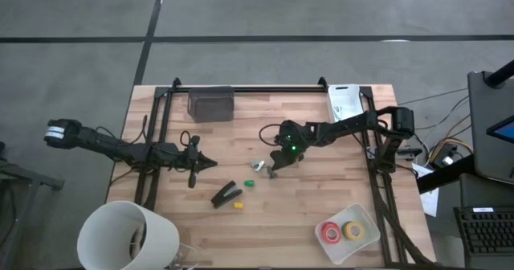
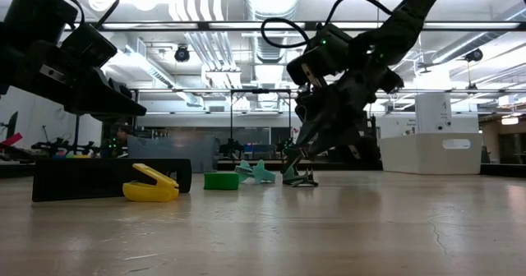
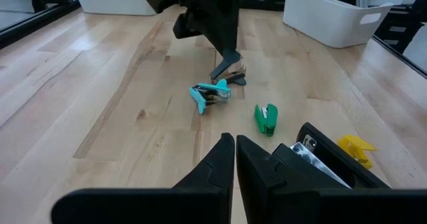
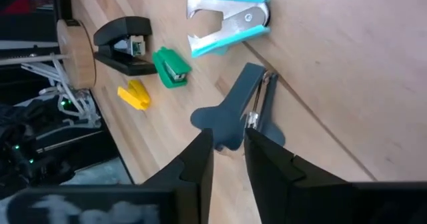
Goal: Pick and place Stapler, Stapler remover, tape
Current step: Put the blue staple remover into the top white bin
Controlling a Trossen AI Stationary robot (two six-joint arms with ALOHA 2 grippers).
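Right gripper is down at table centre with its fingers narrowly parted around the handle of a grey-blue staple remover; whether they grip it cannot be told. Left gripper waits toward 9 o'clock of centre, fingers nearly together, holding nothing.

Progress, as judged: two tape rolls, red and yellow, lie in the white tray at 5 o'clock, so the tape portion looks done. The black stapler remains on the boards at 7 o'clock of centre, untouched. A teal staple remover, a green mini stapler and a yellow one also lie loose near centre. Most of the placing is outstanding.

Surface: pale wood-plank table, a dark box at 11 o'clock, a white bucket at 7 o'clock. Room beyond: open workshop with ceiling ducting.
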